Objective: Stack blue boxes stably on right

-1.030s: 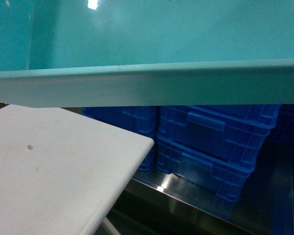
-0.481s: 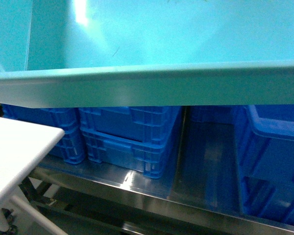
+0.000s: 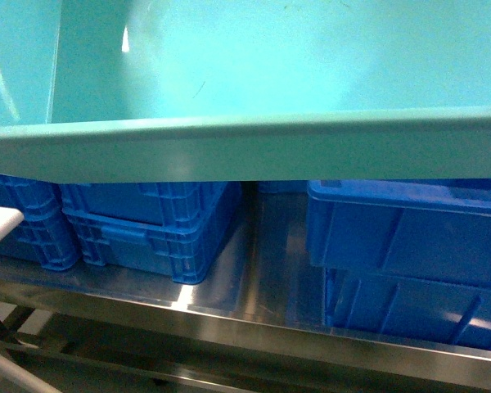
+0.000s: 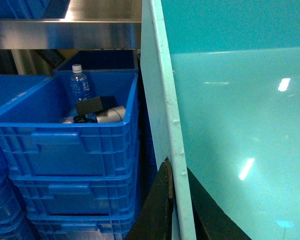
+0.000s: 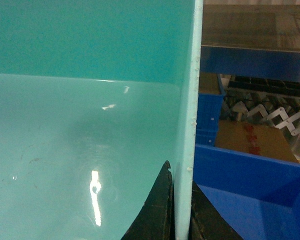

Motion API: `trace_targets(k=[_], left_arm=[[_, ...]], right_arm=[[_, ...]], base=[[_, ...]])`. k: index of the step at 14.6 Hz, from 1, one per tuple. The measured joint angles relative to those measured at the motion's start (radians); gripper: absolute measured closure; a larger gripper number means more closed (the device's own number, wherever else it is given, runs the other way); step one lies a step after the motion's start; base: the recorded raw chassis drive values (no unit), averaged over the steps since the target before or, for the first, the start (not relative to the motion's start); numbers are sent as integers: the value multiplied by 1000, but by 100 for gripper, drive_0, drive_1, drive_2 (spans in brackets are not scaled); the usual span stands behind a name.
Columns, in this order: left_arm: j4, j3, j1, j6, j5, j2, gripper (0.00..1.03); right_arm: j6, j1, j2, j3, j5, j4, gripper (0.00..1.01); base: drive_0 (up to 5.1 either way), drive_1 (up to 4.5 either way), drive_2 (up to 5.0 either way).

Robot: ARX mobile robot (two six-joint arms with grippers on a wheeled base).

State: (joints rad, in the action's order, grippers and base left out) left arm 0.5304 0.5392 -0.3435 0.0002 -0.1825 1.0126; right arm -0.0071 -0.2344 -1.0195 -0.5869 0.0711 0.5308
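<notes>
view swung R past 1s, white table nearly gone | turquoise tub [image 3: 254,74] held high, L gripper [image 4: 174,200] + R gripper [image 5: 179,210] both clamped on its walls | R crate stack [image 3: 409,237] now below-right; I'd lower there next

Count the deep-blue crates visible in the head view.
5, at least: two stacked centre-left, two stacked on the right, one stack's edge at far left. The turquoise tub may hide more.

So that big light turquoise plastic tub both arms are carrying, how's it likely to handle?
The light turquoise plastic tub looks empty, so probably light for its size. Its glossy walls may be slippery where the left pincer and right pincer pinch opposite sides. Held only by thin walls, it could flex or tilt.
</notes>
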Motion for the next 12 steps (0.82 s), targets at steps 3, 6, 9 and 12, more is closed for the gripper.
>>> trace_targets(k=[3, 6, 9, 12], left_arm=[[1, 0, -1, 0, 0, -1, 101], [-2, 0, -1, 0, 0, -1, 101], [5, 1, -6, 0, 0, -4, 101], [0, 0, -5, 0, -1, -7, 101]], right_arm=[[0, 0, 0, -1, -1, 4, 99], [0, 0, 0, -1, -3, 4, 99], [0, 6, 0, -1, -2, 5, 99], [0, 6, 3, -1, -5, 4, 99]], base=[[471, -387, -35], [454, -405, -57], [2, 60, -56], [3, 415, -409]])
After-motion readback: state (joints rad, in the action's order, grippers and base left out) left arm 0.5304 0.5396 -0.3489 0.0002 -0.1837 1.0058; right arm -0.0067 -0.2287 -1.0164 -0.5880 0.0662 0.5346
